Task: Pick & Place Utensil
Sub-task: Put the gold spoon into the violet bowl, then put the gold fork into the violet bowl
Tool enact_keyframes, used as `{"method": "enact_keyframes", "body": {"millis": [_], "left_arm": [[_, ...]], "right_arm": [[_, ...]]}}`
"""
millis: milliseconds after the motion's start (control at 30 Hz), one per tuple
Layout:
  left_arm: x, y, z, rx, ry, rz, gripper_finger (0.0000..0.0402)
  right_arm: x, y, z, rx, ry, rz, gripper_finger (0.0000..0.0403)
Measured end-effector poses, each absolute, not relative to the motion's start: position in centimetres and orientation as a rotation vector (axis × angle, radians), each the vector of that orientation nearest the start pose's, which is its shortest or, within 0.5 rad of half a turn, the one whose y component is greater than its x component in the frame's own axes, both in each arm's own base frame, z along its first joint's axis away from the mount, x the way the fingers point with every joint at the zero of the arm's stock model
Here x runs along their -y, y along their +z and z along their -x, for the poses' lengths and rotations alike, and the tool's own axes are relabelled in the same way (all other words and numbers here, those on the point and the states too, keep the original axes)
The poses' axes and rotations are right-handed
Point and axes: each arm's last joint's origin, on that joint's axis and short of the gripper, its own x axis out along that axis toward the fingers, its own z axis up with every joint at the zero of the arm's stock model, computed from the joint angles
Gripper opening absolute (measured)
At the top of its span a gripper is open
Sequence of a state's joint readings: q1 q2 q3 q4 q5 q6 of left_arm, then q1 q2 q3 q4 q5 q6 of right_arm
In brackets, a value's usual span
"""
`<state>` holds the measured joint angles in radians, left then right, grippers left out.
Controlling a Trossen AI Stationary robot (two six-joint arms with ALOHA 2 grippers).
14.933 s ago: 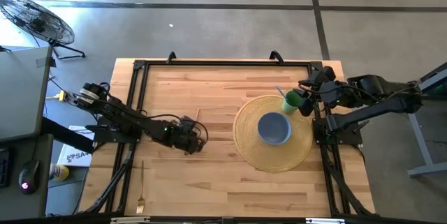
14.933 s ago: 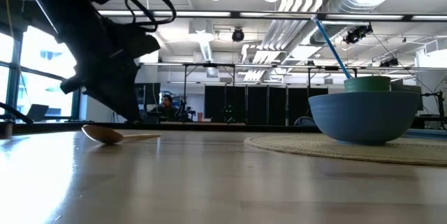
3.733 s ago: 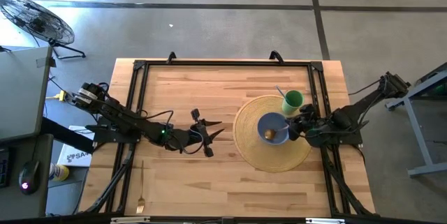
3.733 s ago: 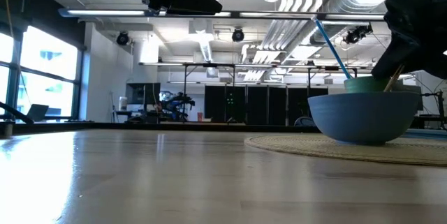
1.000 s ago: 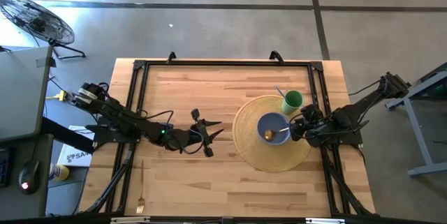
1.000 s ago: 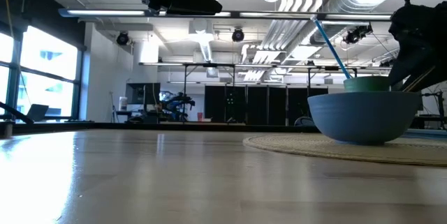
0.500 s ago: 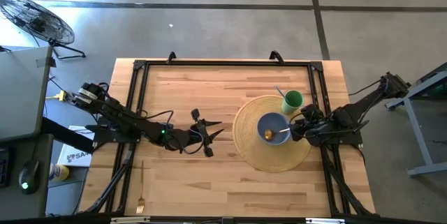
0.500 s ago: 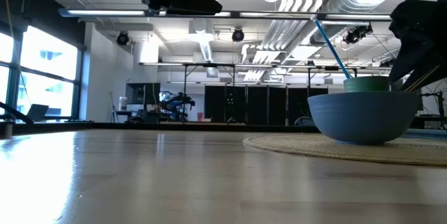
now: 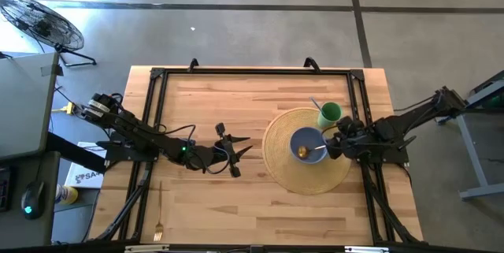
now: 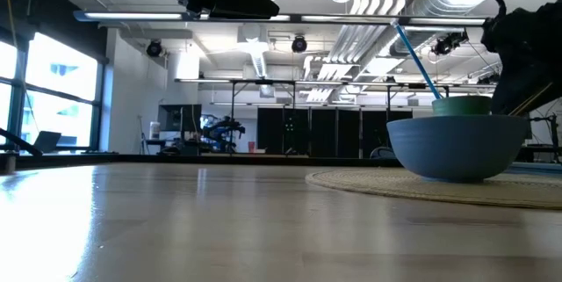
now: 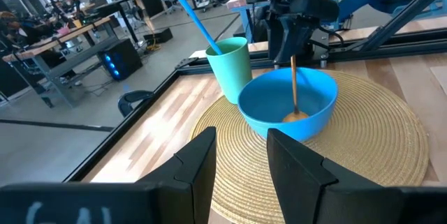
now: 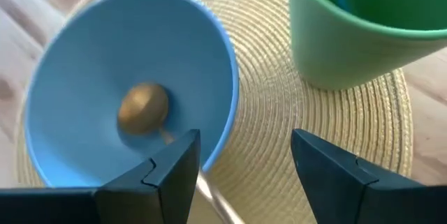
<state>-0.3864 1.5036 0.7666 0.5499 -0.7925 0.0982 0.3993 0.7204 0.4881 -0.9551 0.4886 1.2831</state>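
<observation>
A wooden spoon [image 9: 307, 150] lies in the blue bowl [image 9: 309, 136] on a round woven mat [image 9: 283, 170]. Its head [image 12: 143, 109] rests on the bowl's bottom and its handle [image 11: 293, 77] leans on the rim toward the table's right. My right gripper [image 12: 244, 175] stands open at the bowl's right rim [image 9: 334, 144], over the handle's free end. My left gripper [image 9: 239, 152] hovers open over the middle of the table, facing the bowl. A green cup [image 9: 330, 114] with a blue straw [image 11: 192, 11] stands behind the bowl. My right gripper is open around the free end of the spoon's handle [image 12: 208, 190], which runs close along the inner side of one finger [image 12: 171, 172]. Whether that finger touches the handle I cannot tell.
A metal fork [image 9: 158, 215] lies near the table's front left corner. A black frame [image 9: 252, 72] runs along the far and side edges of the table. Bare wood lies between my left gripper and the mat.
My right gripper has moved down and toward the table's front, with its fingers wider apart than before. The spoon is now in the bowl.
</observation>
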Motion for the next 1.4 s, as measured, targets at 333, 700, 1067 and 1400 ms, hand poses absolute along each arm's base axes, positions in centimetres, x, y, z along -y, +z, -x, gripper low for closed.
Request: {"method": "enact_keyframes", "body": {"millis": [333, 700, 1067, 1400], "left_arm": [[9.8, 23.0, -29.5, -0.177, 0.397, -0.202, 0.0124], [10.1, 23.0, -29.6, -0.176, 0.292, -0.186, 0.0124], [11.5, 21.9, -28.6, -0.477, -0.030, -0.065, 0.0124], [13.0, 24.3, -26.1, -1.117, 0.005, 0.584, 0.0124]], "right_arm": [[-2.8, 20.3, -11.2, -0.873, -0.561, -0.512, 0.0218], [-3.6, 24.1, -12.5, -0.766, -0.343, -0.376, 0.0218], [-6.0, 25.8, -14.3, -0.494, -0.019, -0.257, 0.0218], [-6.0, 26.3, -14.5, -0.422, -0.033, -0.180, 0.0218]]}}
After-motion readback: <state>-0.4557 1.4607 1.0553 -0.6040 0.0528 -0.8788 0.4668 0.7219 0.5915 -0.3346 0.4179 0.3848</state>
